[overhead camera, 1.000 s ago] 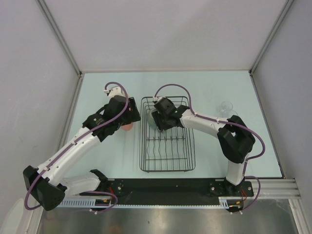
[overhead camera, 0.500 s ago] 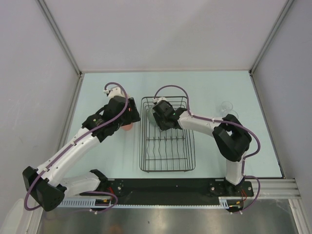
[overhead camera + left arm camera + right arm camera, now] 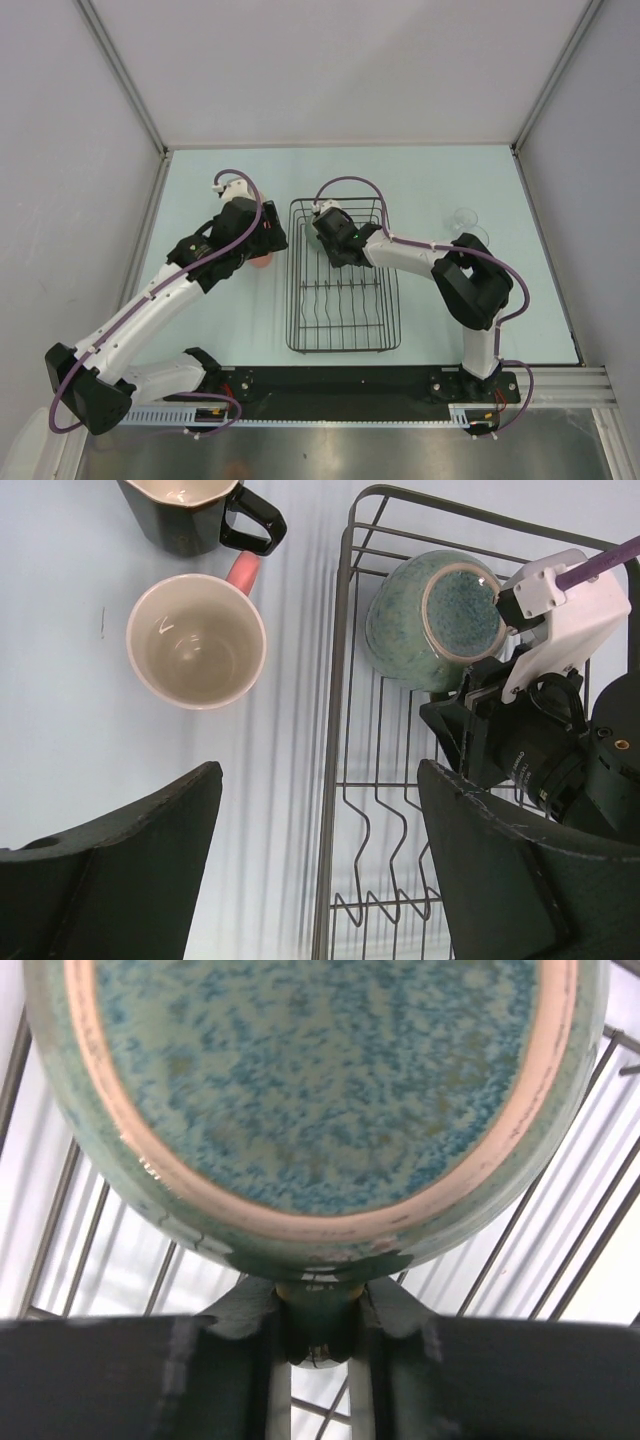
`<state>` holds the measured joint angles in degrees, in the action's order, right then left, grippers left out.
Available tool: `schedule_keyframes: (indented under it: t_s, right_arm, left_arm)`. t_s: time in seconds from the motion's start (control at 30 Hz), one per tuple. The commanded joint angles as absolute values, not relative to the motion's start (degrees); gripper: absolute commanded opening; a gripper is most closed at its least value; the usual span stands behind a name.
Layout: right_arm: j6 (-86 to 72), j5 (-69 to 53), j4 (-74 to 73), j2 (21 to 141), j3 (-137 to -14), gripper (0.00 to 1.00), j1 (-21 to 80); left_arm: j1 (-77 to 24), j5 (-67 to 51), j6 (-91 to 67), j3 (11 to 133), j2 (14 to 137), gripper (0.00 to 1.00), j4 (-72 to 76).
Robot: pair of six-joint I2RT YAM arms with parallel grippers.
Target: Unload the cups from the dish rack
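The black wire dish rack (image 3: 296, 300) lies mid-table. A pale-green speckled cup (image 3: 430, 615) rests on its side in the rack's far left corner. My right gripper (image 3: 318, 1332) is shut on that cup's handle, with the cup's base (image 3: 320, 1090) filling the right wrist view. A pink handled mug (image 3: 197, 640) and a black cup (image 3: 185, 515) stand upright on the table left of the rack. My left gripper (image 3: 320, 775) hangs open and empty above the rack's left rim (image 3: 335, 780), near the mug. A clear glass (image 3: 465, 220) stands at the far right.
The right arm (image 3: 420, 250) reaches across the rack's far end from the right. The left arm (image 3: 180, 285) stretches along the table's left side. Enclosure walls bound the table on three sides.
The right gripper's jaws have closed onto the green cup's handle, and its wrist has edged a little further over the rack's far left corner. The left arm has held still.
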<state>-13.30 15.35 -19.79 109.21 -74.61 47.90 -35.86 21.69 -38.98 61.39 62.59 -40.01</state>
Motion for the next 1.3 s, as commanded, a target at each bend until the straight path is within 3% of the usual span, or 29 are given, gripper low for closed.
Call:
schedule_keyframes:
  t_s: [0.0,0.6,0.93,1.1,1.27]
  right_arm:
    - [-13.0,17.1,-18.8,109.5,-76.0,0.00,48.1]
    - [-15.6,24.1,-21.5,105.1,-77.4,0.00,49.0]
    - [-15.2,22.9,-28.5,98.4,-86.9,0.00,48.3]
    - [-18.2,17.1,-28.7,94.6,-87.0,0.00,46.3]
    - [-21.4,2.6,-23.0,86.6,-82.7,0.00,42.0]
  left_arm:
    - [-35.6,20.7,-38.1,61.2,61.8,0.84,-39.1]
    - [-35.6,20.5,-37.7,60.1,61.3,0.82,-38.1]
    - [-35.7,18.8,-38.1,60.8,61.8,0.82,-35.1]
    - [-35.6,17.1,-38.7,61.1,61.6,0.82,-32.6]
    - [-34.8,14.0,-39.9,59.0,59.7,0.83,-27.6]
